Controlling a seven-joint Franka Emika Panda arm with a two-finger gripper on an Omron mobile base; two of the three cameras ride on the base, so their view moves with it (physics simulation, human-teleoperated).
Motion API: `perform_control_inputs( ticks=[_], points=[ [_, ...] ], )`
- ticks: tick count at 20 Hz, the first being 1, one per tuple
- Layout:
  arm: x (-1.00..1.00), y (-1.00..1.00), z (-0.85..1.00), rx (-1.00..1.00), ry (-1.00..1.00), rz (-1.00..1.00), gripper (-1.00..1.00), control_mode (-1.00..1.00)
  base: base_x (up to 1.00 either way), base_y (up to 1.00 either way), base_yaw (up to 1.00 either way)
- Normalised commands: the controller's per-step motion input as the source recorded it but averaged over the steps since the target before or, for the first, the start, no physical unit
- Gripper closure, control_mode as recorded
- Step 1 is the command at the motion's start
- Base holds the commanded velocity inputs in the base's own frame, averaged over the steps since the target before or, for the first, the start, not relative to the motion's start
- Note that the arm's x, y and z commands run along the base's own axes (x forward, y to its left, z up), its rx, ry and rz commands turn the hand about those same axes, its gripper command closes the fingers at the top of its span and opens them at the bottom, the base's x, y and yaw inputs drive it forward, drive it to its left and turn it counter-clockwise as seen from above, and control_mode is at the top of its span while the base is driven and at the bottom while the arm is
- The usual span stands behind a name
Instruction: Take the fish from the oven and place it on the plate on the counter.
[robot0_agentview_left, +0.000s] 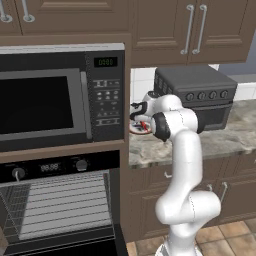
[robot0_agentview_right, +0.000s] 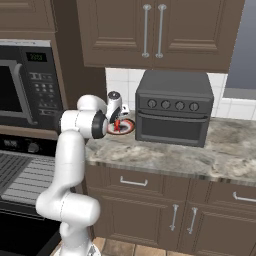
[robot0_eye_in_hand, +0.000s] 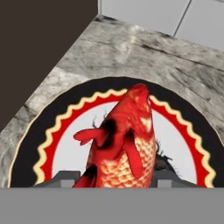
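Both base views look forward from behind the arm, left and right of the gripper (robot0_agentview_right: 118, 125), sharing the table (robot0_agentview_right: 200, 155). The hand view sits close above the plate (robot0_eye_in_hand: 57, 127), looking down.

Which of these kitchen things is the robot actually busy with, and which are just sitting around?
Part of the job:
- fish, gripped in the claw
- plate, right under the fish
- counter, which carries the plate
- oven, door open, rack bare

Just there:
- microwave above the oven
- toaster oven beside the plate
- wall cabinets
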Motion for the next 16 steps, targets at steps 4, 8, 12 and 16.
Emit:
perform_control_inputs(
  ticks=[4,8,12,16],
  points=[
    [0.00,0.01,0.00,0.00,0.00,0.01,-1.00,-1.00,0.00,0.00,0.00],
    [0.00,0.01,0.00,0.00,0.00,0.01,-1.00,-1.00,0.00,0.00,0.00],
    [-0.08,0.00,-0.01,0.00,0.00,0.00,-1.00,-1.00,0.00,0.00,0.00],
    [-0.52,0.00,0.01,0.00,0.00,0.00,-1.00,-1.00,0.00,0.00,0.00]
  ],
)
